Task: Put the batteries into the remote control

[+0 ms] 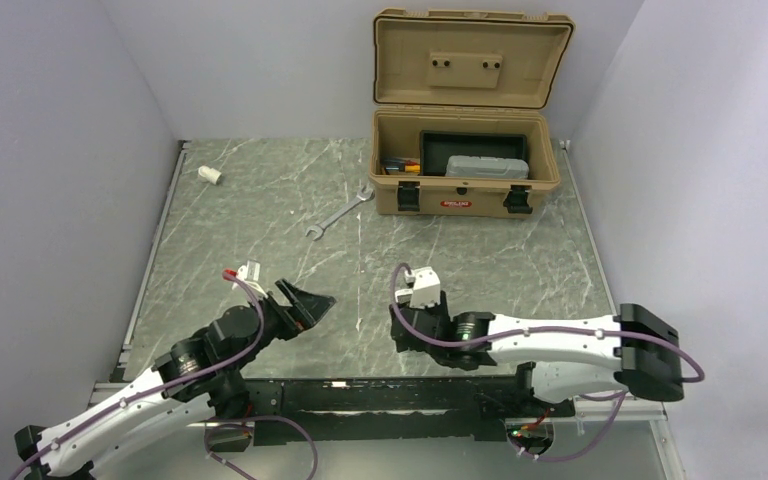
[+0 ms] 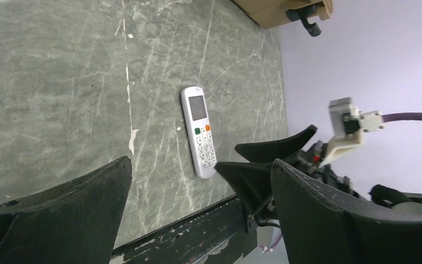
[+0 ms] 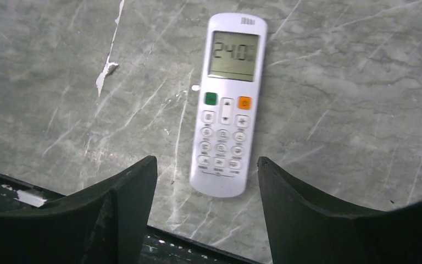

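Remote [image 3: 228, 104] lies face up on table [image 1: 260, 200] at its near edge, screen lit, screen end pointing away from the arms. Right gripper [image 3: 206, 165] is spread, 2 fingers either side of the remote's button end, gap visible on both sides, not touching. Left gripper [image 1: 308, 300] is spread wide, holds nothing, just left of the remote. Toolbox [image 1: 465, 195] sits at the far side, lid up. Inside it is 1 black tray [image 1: 440, 145] with a gray case [image 1: 487, 167] lying in it. The left compartment holds small tools [image 1: 400, 166] with yellow and orange parts, too small to tell. Wrench [image 1: 338, 216] is on the table to the left of the toolbox. White cylinder [image 1: 209, 174] lies far left.
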`<state>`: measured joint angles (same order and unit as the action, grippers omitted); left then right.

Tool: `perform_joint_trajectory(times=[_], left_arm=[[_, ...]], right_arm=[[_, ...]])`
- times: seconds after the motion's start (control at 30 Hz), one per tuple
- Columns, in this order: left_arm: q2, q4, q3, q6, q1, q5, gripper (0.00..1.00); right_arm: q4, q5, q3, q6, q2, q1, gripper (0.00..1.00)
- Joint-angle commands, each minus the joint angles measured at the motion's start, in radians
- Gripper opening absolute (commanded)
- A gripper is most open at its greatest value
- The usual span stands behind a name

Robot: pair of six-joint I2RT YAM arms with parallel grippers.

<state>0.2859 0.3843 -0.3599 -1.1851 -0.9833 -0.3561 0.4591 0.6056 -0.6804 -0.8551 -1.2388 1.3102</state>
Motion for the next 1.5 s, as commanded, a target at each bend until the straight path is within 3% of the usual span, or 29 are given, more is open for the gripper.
perform_joint_trajectory(times=[0.0,0.17,0.3,0.37,0.43,0.47,0.77,0.97,1.23,1.47], left_arm=[[0.033,0.065,-0.052,0.020,-0.003,-0.010,0.98],[0.082,0.179,-0.087,0.050,-0.003,-0.017,0.98],[0.095,0.282,-0.102,0.043,-0.003,-0.023,0.97],[0.085,0.316,-0.100,0.039,-0.004,-0.028,0.97],[0.066,0.352,-0.103,0.033,-0.003,-0.038,0.97],[0.054,0.370,-0.104,0.033,-0.004,-0.045,0.98],[-0.072,0.489,-0.110,0.039,-0.003,-0.111,0.99],[-0.085,0.539,-0.123,0.041,-0.003,-0.161,0.99],[-0.072,0.605,-0.158,0.066,-0.004,-0.232,0.99],[-0.185,0.632,-0.132,0.060,-0.003,-0.263,0.96]], right_arm=[[-0.026,0.072,0.050,-0.035,0.115,0.004,0.70],[-0.017,0.110,0.077,-0.013,0.215,0.004,0.72],[0.107,0.190,0.057,-0.075,0.296,0.005,0.79],[0.144,0.223,0.067,-0.094,0.346,0.004,0.85],[0.163,0.237,0.086,-0.099,0.403,0.004,0.99],[0.169,0.239,0.096,-0.098,0.434,0.005,1.00],[0.263,0.307,0.165,-0.211,0.656,0.005,1.00],[0.230,0.349,0.208,-0.200,0.737,0.005,1.00],[0.141,0.374,0.272,-0.179,0.785,0.004,1.00],[0.180,0.407,0.269,-0.218,0.771,0.005,1.00]])
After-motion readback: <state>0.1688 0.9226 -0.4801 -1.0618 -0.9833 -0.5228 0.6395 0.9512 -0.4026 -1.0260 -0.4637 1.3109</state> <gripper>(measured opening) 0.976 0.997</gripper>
